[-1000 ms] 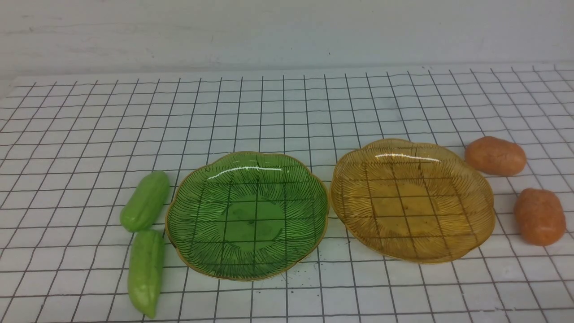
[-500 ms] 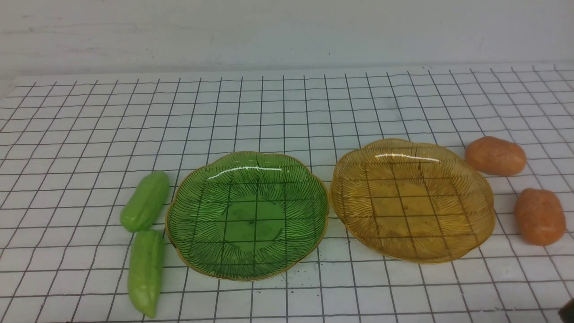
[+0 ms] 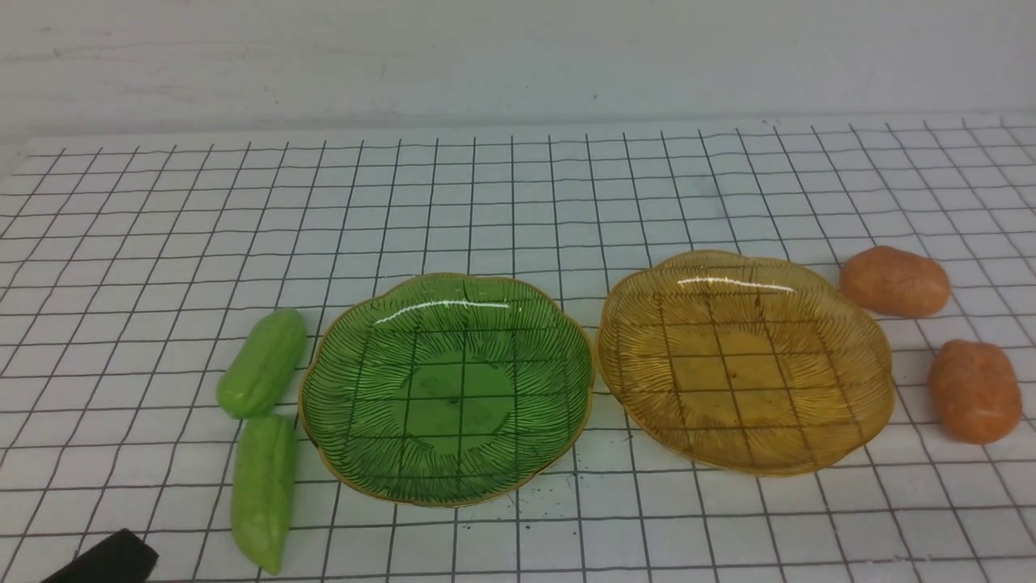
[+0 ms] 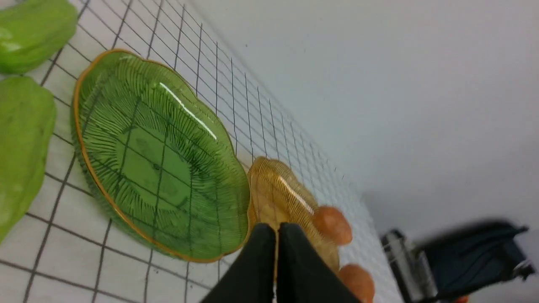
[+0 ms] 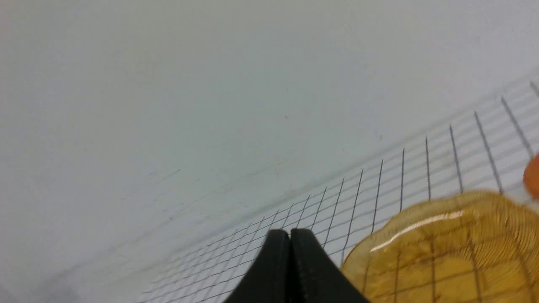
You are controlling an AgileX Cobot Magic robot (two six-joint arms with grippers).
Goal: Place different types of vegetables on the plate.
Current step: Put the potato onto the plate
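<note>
Two light-green gourds [image 3: 261, 363] [image 3: 263, 488] lie end to end left of a green glass plate [image 3: 340, 356]. Two orange-brown potatoes [image 3: 893, 281] [image 3: 974, 390] lie right of an amber glass plate [image 3: 639, 308]. Both plates are empty. The tip of my left gripper [image 3: 109, 560] shows at the bottom left edge, in front of the nearer gourd. In the left wrist view it [image 4: 276, 229] is shut and empty, with the green plate [image 4: 101, 84] and the gourds [image 4: 21, 134] beyond. My right gripper [image 5: 289, 235] is shut and empty, beside the amber plate [image 5: 366, 252]; the front view does not show it.
The table is white with a black grid [image 3: 518, 194]. A pale wall [image 3: 518, 57] runs along its far edge. In the left wrist view a blurred dark arm part [image 4: 459, 252] shows off the table's right side.
My left gripper's tip has come into the front view at the bottom left. The dark tip at the bottom right corner half a second ago is gone. Vegetables and plates have not moved.
</note>
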